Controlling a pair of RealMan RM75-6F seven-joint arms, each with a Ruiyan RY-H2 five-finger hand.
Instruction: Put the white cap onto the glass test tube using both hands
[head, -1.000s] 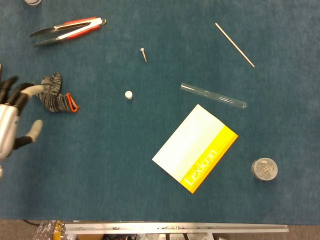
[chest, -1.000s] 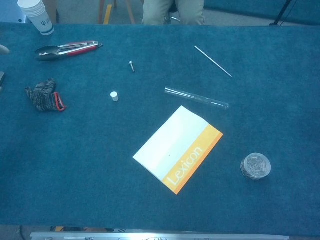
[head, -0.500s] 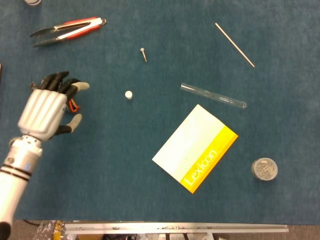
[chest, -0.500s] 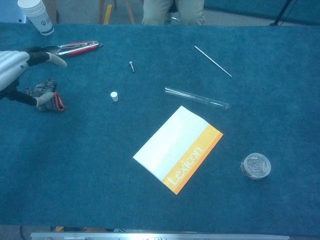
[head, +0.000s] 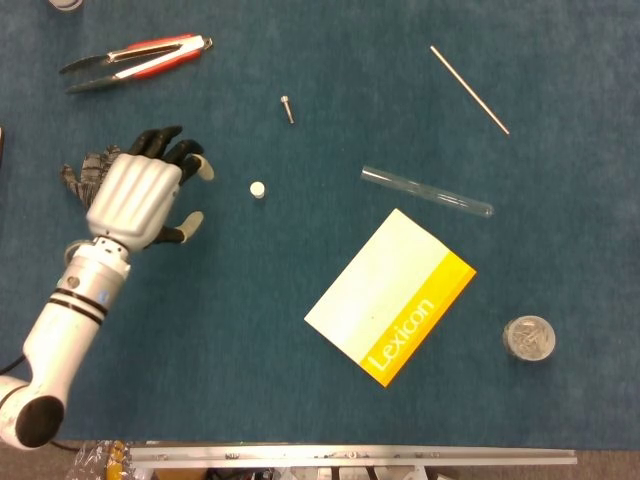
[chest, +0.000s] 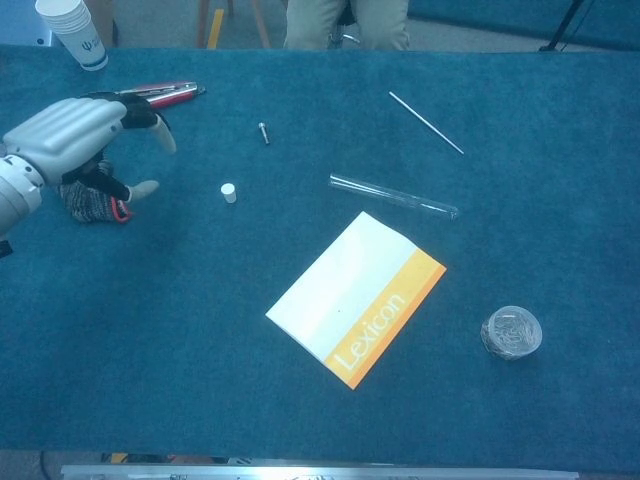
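Note:
The small white cap stands on the blue cloth left of centre. The glass test tube lies on its side to the right of it, above the booklet. My left hand hovers left of the cap, fingers spread and slightly curled, holding nothing; its fingertips are a short way from the cap. My right hand appears in neither view.
A white and yellow Lexicon booklet lies at centre right. A grey knit glove sits partly under my left hand. Red-handled tongs, a screw, a thin rod, a round lidded jar and a paper cup are scattered around.
My left hand has moved in from the left edge toward the cap, now covering part of the glove. Nothing else has shifted.

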